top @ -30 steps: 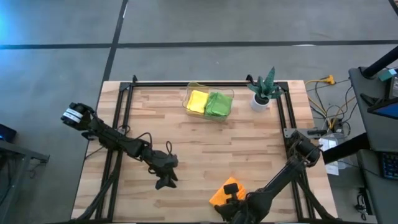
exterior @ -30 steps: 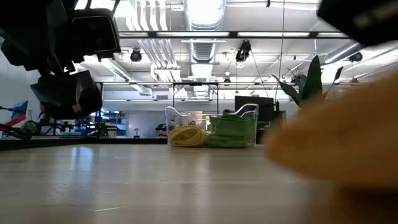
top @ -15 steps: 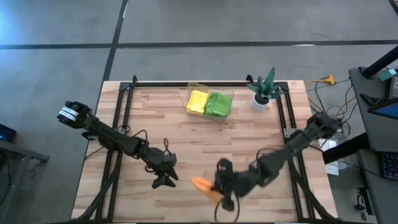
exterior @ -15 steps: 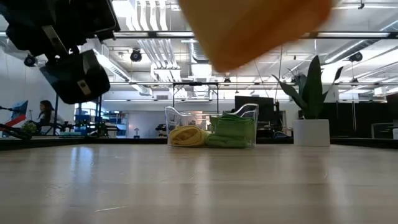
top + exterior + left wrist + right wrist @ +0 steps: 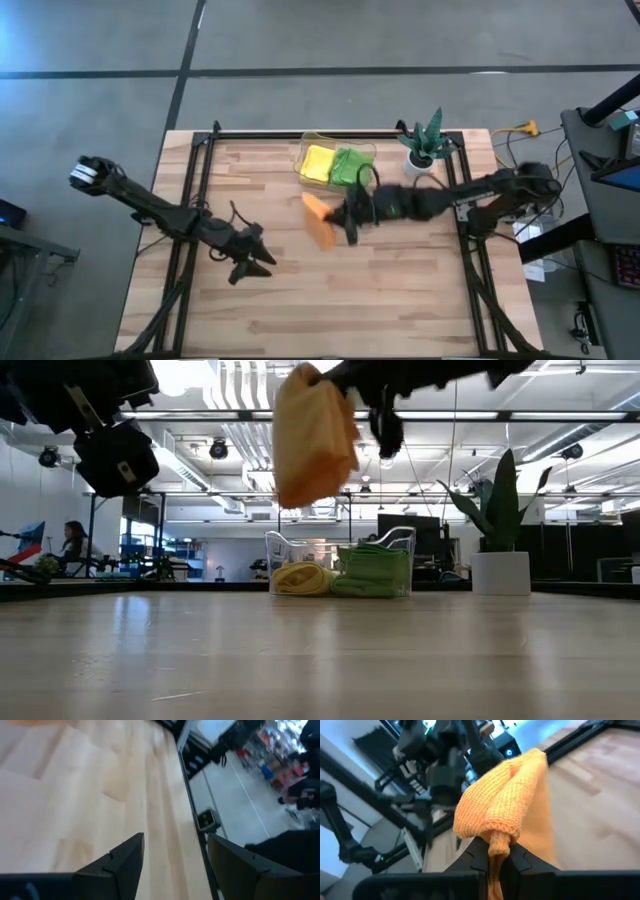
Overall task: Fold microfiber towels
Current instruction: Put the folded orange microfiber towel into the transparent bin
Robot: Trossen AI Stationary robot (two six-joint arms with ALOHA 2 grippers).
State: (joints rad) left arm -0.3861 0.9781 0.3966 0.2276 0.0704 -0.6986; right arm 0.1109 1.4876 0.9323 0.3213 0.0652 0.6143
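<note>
A: R gripper (image 5: 345, 214) now over mid-table, just short of the clear bin (image 5: 304, 152). A sec ago it was down at the near edge, low on the wood. Big swing across.

B: Carrying what?

A: Orange towel (image 5: 319, 219). Jaws pinched tight on a bunched fold of it — right wrist view shows the cloth (image 5: 507, 820) squeezed between the two fingers, rest hanging loose. Low view: towel (image 5: 312, 435) dangles well clear of the table (image 5: 300, 300), nothing touching.

B: So it's off the wood now. Before?

A: Before it lay at the near edge by the R arm. Half a sec ago it was mid-swing, lower centre. Now up near the bin.

B: Bin contents?

A: Yellow towel (image 5: 318, 163) and green towels (image 5: 352, 167), side by side, same as before. Can't count the greens from here. Plant (image 5: 424, 140) beside the bin, unmoved.

B: L gripper?

A: L gripper (image 5: 252, 263) on its own side of the table, fingers apart, holding nothing — left wrist view shows bare wood between them. It has drifted back a bit toward its side.

B: Meaning for the task?

A: My read: orange one looks bundled, prob heading for the bin w/ the others. Whether the fold is tidy — can't tell, it's bunched in the grip. If so, that's the last towel out on the table.
</note>
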